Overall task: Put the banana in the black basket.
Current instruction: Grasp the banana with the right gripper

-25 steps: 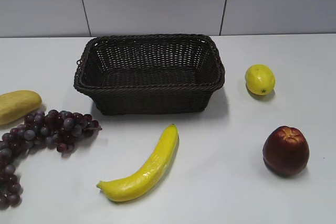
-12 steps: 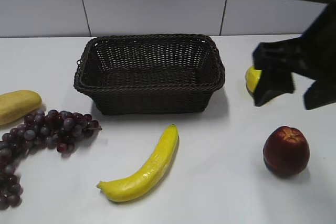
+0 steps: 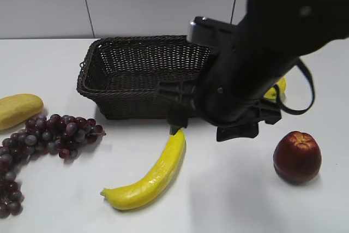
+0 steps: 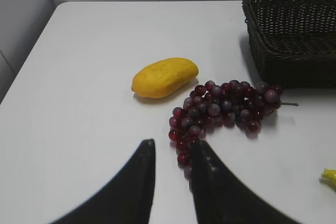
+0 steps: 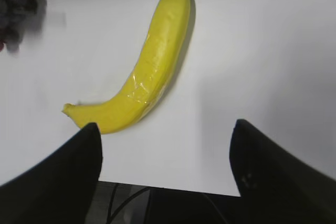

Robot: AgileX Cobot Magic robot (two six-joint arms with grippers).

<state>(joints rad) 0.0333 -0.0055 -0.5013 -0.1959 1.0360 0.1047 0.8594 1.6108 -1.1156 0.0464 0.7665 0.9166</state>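
The banana (image 3: 147, 178) lies on the white table in front of the black basket (image 3: 131, 75), its tip pointing toward the basket. My right arm hangs over the basket's right front corner and hides it. The right gripper (image 3: 210, 128) is wide open and empty, above the table by the banana's far tip. In the right wrist view the banana (image 5: 152, 66) lies just beyond the open jaws (image 5: 165, 125), its stem end close to the left finger. My left gripper (image 4: 173, 145) is narrowly open and empty beside the grapes. The basket (image 4: 294, 51) is empty.
Purple grapes (image 3: 49, 135) and a pale-yellow oblong fruit (image 3: 19, 110) lie at the left. A red apple (image 3: 297, 156) sits at the right. A lemon (image 3: 280, 87) is mostly hidden behind the right arm. A tiled wall stands behind.
My right arm has swept in from the right edge toward the middle. It now covers the basket's right front corner and most of the lemon. The fruits have not moved.
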